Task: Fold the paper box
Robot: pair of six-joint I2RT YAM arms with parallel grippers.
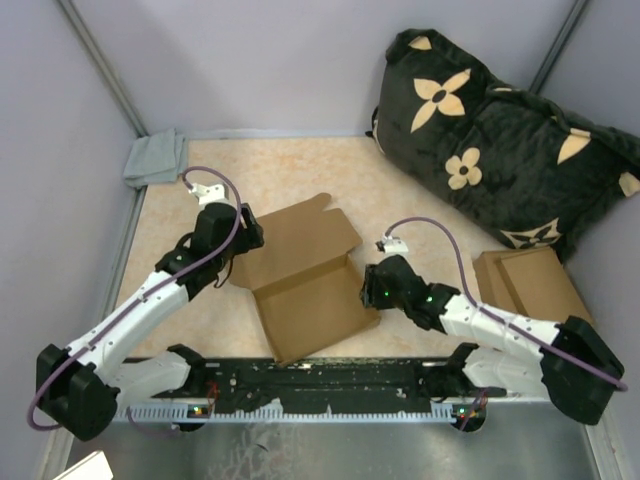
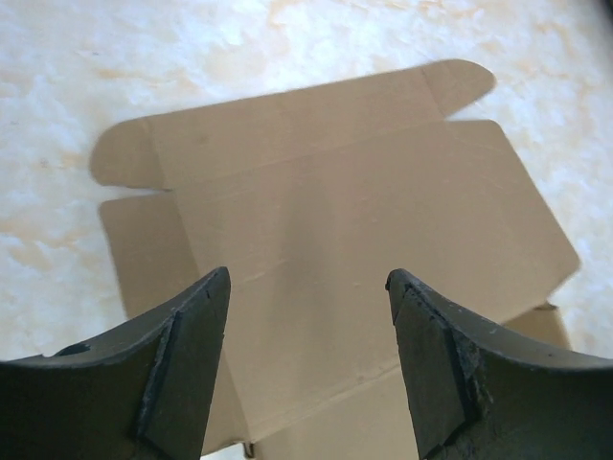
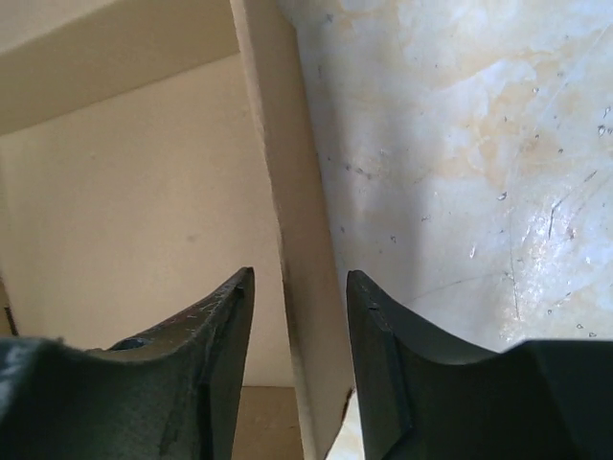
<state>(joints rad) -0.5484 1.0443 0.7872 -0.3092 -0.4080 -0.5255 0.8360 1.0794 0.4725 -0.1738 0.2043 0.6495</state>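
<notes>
Two grippers are working at the paper box (image 1: 300, 290), which lies partly formed at the centre of the table (image 1: 290, 170). In the overhead view, its flat tabbed panel reaches toward upper centre and the part with raised walls sits toward lower centre.

Left gripper (image 1: 243, 238): positioned at the box's left edge. The jaws stand wide apart with nothing between them. Its wrist view looks down past the fingers (image 2: 182, 374) onto the flat lid panel (image 2: 326, 211), and no contact is visible.

Right gripper (image 1: 368, 287): positioned at the box's right edge. The jaws are apart and straddle the upright side wall (image 3: 305, 287). A slim gap shows on each side, so the wall is not clamped.

Assessment: the step in hand appears to be raising and setting the side walls, with the lid not yet folded over. The next move likely calls for the right jaws to open wider and move clear of the wall. The left gripper would meanwhile need to steady the sheet against sliding.

View comparison: only the right wrist view shows the wall standing between the fingers, since the gripper body hides this from overhead. Only the overhead view shows the stack of flat cardboard (image 1: 530, 280) at right, the black cushion (image 1: 500, 130) at upper right and the grey cloth (image 1: 155, 160) at upper left.
</notes>
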